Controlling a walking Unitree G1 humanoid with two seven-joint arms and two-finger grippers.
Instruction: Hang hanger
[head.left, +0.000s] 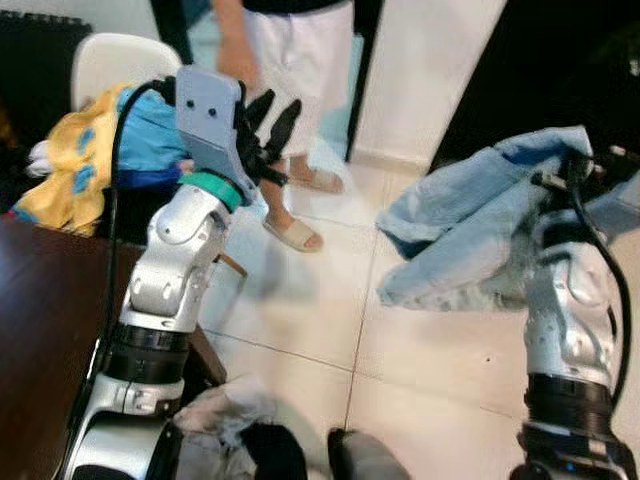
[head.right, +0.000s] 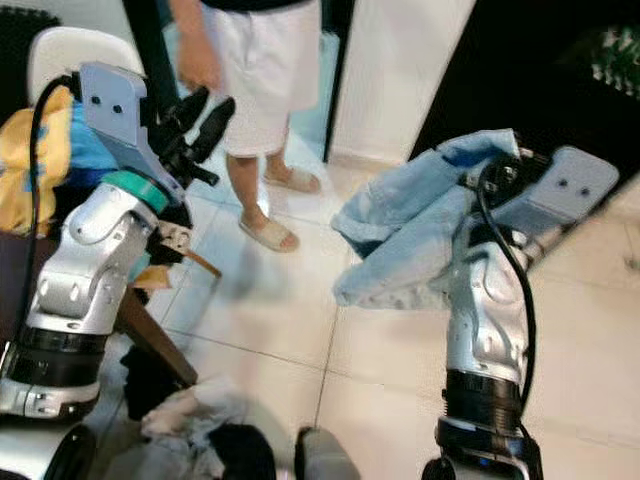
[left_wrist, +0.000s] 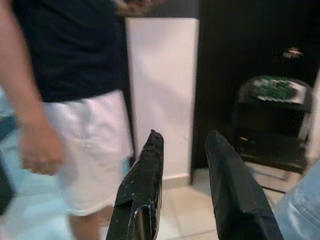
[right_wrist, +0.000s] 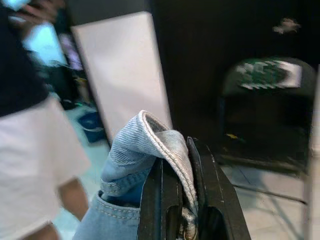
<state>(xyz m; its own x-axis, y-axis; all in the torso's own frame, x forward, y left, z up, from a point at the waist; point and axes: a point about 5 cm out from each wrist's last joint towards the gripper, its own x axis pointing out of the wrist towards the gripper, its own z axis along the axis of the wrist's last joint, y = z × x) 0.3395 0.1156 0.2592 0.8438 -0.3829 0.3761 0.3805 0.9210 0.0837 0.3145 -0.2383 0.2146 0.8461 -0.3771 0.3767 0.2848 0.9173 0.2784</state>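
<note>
Crumpled clothes (head.left: 235, 425) are lying on the floor between both raised arms. Left gripper (left_wrist: 184, 165) is pointing forward with fingers parted around nothing, a person (head.left: 285, 60) in white shorts standing just beyond its tips. Right gripper (right_wrist: 182, 190) is pinching a fold of light-blue denim garment (head.left: 470, 235), which is hanging down from its fingers.
</note>
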